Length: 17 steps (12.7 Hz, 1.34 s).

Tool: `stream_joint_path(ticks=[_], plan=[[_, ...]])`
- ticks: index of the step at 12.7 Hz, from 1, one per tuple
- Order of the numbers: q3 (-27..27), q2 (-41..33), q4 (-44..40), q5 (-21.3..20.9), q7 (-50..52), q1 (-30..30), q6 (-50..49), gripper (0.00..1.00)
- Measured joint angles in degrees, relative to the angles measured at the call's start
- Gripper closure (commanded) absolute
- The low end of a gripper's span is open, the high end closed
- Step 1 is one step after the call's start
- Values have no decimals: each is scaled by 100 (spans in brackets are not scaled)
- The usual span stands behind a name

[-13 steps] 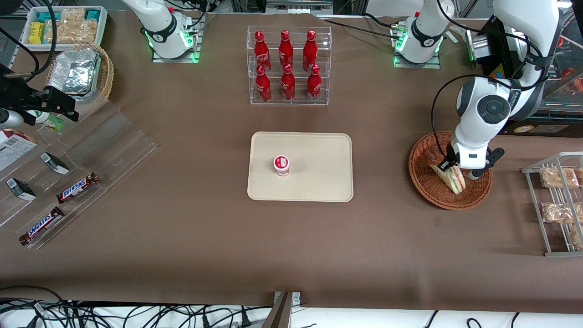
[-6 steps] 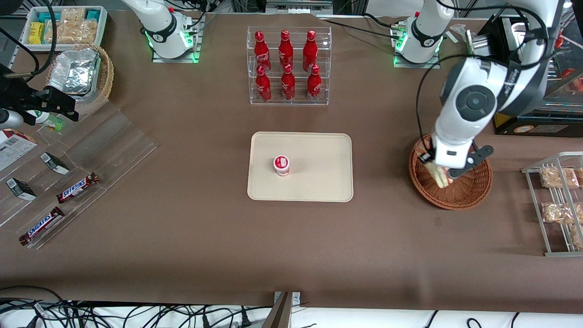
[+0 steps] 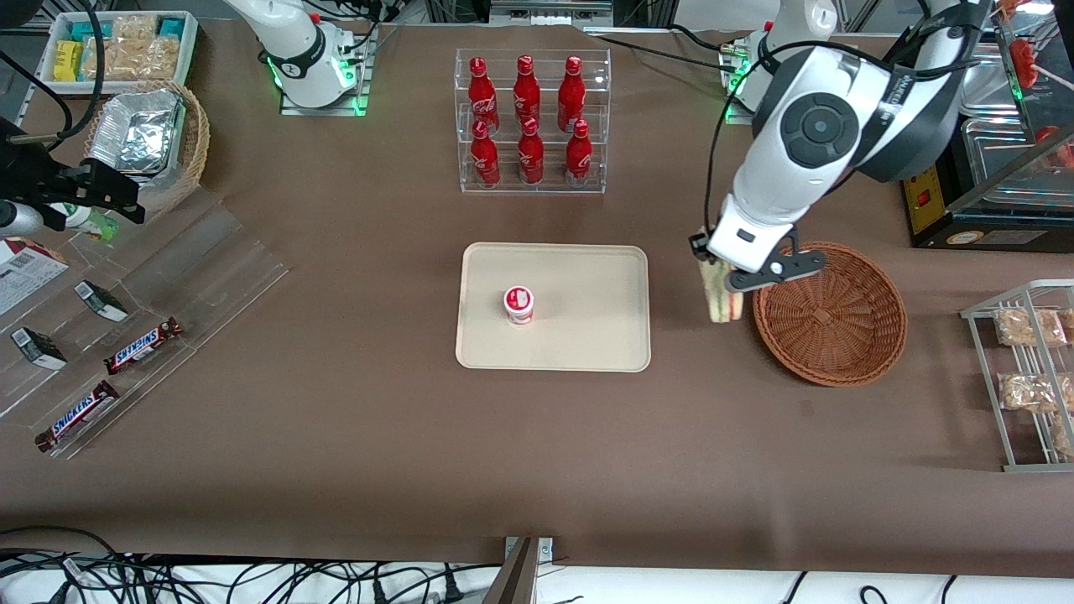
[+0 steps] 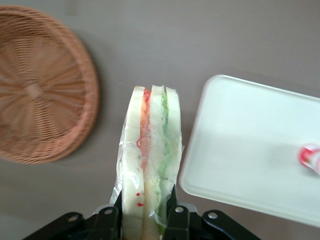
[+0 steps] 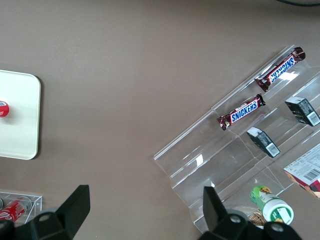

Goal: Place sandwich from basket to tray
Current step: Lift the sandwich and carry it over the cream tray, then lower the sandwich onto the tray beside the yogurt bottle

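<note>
Now my tool pinches the sandwich by its bread faces, hanging above the counter between basket and tray (soft, light; squeeze gently).

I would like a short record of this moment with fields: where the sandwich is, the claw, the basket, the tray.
sandwich: held in the air, between basket and tray, over bare table
claw: left arm's claw shut on the sandwich's bread sides
basket: round wicker basket, nothing in it
tray: cream tray, holds only a small red-and-white cup
step left: carry the sandwich over the tray and set it down
</note>
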<state>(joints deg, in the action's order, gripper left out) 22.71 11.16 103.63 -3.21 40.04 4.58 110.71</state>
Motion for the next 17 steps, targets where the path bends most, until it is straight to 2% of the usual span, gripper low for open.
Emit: stream_joint_path(ticks=[4, 9, 11, 14, 15, 17], plan=[[531, 327, 505, 15, -17, 61, 1357, 68], [581, 757, 1126, -44, 315, 365, 2739, 67], [581, 862, 1228, -486, 789, 465, 2958, 67], [583, 1217, 1249, -1462, 1686, 537, 3280, 67], [582, 1324, 1248, -1670, 1866, 536, 3337, 67], [582, 1421, 1230, -1761, 1950, 536, 3387, 67]])
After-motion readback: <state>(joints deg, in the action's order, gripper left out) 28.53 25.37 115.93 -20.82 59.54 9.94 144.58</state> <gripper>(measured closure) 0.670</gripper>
